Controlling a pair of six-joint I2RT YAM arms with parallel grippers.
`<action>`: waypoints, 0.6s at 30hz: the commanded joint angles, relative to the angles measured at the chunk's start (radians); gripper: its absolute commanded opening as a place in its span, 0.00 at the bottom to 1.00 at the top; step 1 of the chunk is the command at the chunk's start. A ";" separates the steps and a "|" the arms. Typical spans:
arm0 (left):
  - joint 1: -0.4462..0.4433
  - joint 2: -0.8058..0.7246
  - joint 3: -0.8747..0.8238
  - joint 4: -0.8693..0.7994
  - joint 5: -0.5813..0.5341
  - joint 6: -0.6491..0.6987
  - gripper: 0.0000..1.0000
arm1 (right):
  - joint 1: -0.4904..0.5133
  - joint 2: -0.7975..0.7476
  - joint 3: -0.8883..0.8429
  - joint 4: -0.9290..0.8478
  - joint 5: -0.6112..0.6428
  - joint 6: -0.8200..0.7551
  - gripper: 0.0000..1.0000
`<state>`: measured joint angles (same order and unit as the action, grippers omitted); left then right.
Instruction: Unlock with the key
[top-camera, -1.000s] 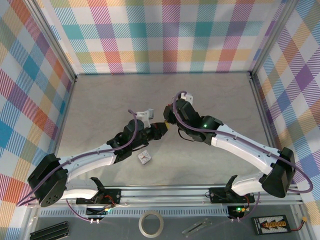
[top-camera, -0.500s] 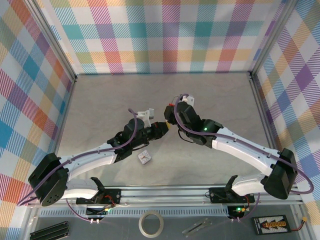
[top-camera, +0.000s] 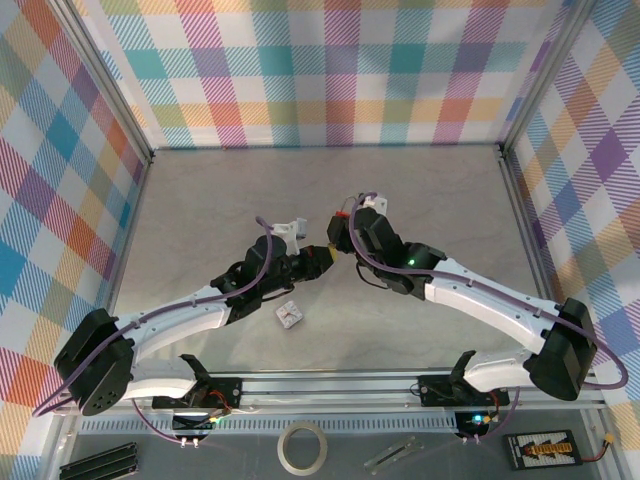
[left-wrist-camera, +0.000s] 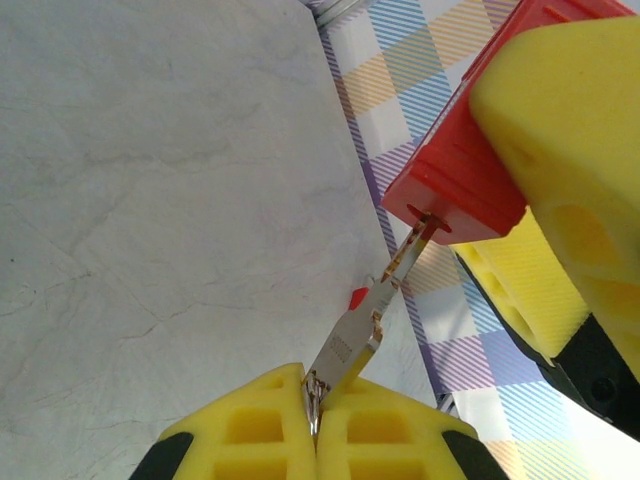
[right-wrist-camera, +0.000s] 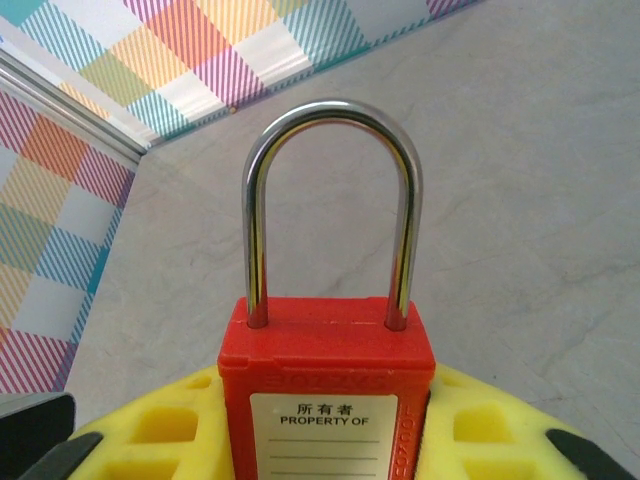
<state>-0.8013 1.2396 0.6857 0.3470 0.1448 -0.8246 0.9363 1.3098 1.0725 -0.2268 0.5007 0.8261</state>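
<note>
Your left pincer (left-wrist-camera: 315, 425) is clenched on the flat silver metal key (left-wrist-camera: 350, 345). The right pincer (right-wrist-camera: 325, 440) grips the red plastic padlock (right-wrist-camera: 325, 390) above the desk (right-wrist-camera: 520, 150), steel shackle (right-wrist-camera: 327, 200) seated. Key tip sits in the keyway (left-wrist-camera: 428, 215). Align the blade with the slot, seat it fully, then twist. Don't lever sideways.
</note>
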 joint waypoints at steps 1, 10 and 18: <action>0.025 -0.033 0.147 0.472 -0.012 -0.021 0.00 | 0.106 0.047 -0.071 -0.188 -0.178 0.008 0.00; 0.023 0.023 0.152 0.547 -0.009 -0.042 0.00 | 0.110 0.060 -0.055 -0.198 -0.236 0.098 0.00; 0.024 -0.032 0.151 0.439 -0.047 0.045 0.00 | 0.110 0.064 -0.054 -0.225 -0.281 0.117 0.00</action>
<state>-0.7975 1.2911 0.6926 0.3855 0.1642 -0.8436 0.9607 1.3231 1.0687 -0.2520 0.5461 0.9085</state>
